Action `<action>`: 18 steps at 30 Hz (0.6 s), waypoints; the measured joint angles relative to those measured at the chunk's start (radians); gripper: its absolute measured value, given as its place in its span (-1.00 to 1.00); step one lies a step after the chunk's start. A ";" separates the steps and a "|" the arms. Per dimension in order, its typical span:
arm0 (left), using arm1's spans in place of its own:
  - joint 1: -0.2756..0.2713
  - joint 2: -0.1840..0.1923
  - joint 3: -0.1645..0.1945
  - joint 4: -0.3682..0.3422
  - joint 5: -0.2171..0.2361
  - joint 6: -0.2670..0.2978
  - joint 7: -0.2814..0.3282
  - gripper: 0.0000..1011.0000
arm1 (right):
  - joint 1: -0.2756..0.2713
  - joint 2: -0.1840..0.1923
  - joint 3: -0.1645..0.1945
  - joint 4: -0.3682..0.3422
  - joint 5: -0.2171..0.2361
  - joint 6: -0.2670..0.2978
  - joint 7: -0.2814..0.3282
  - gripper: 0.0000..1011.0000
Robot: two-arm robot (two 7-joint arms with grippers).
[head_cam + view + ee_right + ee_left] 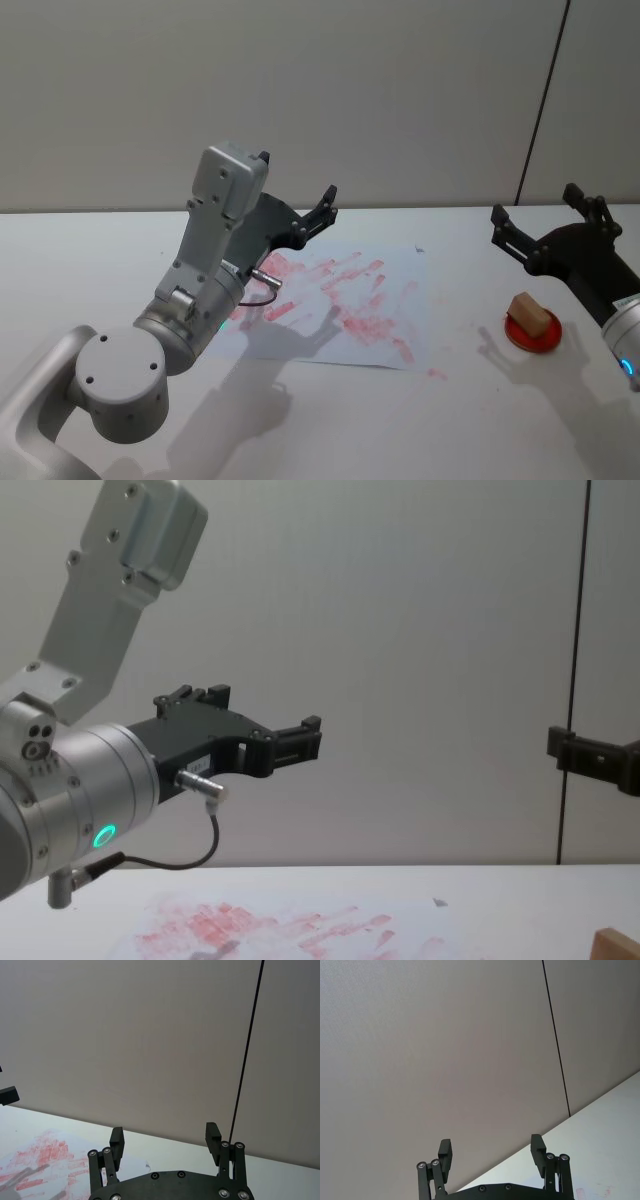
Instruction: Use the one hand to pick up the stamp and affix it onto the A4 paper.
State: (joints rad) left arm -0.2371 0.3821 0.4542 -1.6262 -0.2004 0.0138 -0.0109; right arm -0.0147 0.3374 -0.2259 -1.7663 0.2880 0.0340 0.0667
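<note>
Wooden and tan, the stamp (529, 312) rests on a round red ink pad (534, 344) on the white counter (480, 420), at about 3 o'clock from the A4 paper (400, 300) and well apart from its edge. It looks like a light, rigid block that will not give under a squeeze. Its plain faces may be a little slick, and its underside is probably wet with ink. The safest hold seems to be across two opposite side faces, above the pad, with the block kept level. The right tool (535, 204) hangs raised off the counter at roughly 12 o'clock from the stamp, released and grasping nothing. The left tool (297, 175) is lifted above the paper's 10 o'clock corner, likewise spread and carrying nothing.
</note>
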 joint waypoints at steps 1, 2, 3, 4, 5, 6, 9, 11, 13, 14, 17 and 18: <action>0.000 0.000 0.000 0.000 0.000 0.000 0.000 0.98 | 0.000 0.000 0.000 0.000 0.000 0.000 0.000 0.98; 0.000 0.000 0.000 0.000 0.000 0.000 0.000 0.98 | 0.000 0.000 0.000 0.000 0.000 0.000 0.000 0.98; 0.000 0.000 0.000 0.000 0.000 0.000 0.000 0.98 | 0.000 0.000 0.000 0.000 0.000 0.000 0.000 0.98; 0.000 0.000 0.000 0.000 0.000 0.000 0.000 0.98 | 0.000 0.000 0.000 -0.001 0.000 0.000 0.000 0.98; 0.000 0.000 0.000 0.000 0.000 0.000 0.000 0.98 | 0.000 0.000 0.000 -0.001 0.000 0.000 0.000 0.98; 0.000 0.000 0.000 0.000 0.000 0.000 0.000 0.98 | 0.000 0.000 0.000 -0.001 0.000 0.000 0.000 0.98; 0.000 0.000 0.000 0.000 0.000 0.000 0.000 0.98 | 0.000 0.000 0.000 -0.001 0.000 0.000 0.000 0.98; 0.000 0.000 0.000 0.000 0.000 0.000 0.000 0.98 | 0.000 0.000 0.000 -0.001 0.000 0.000 0.000 0.98; 0.000 0.000 0.000 0.000 0.000 0.000 0.000 0.98 | 0.000 0.000 0.000 -0.001 0.000 0.000 0.000 0.98; 0.000 0.000 0.000 0.000 0.000 0.000 0.000 0.98 | 0.000 0.000 0.000 -0.001 0.000 0.000 0.000 0.98; 0.000 0.000 0.000 0.000 0.000 0.000 0.000 0.98 | 0.000 0.000 0.000 -0.001 -0.001 0.000 0.000 0.98; 0.000 0.000 0.000 0.000 0.000 0.000 0.000 0.98 | 0.000 0.000 0.000 -0.001 -0.001 0.000 0.000 0.98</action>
State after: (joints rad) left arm -0.2371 0.3821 0.4542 -1.6262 -0.2004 0.0138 -0.0109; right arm -0.0147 0.3374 -0.2259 -1.7669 0.2874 0.0339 0.0667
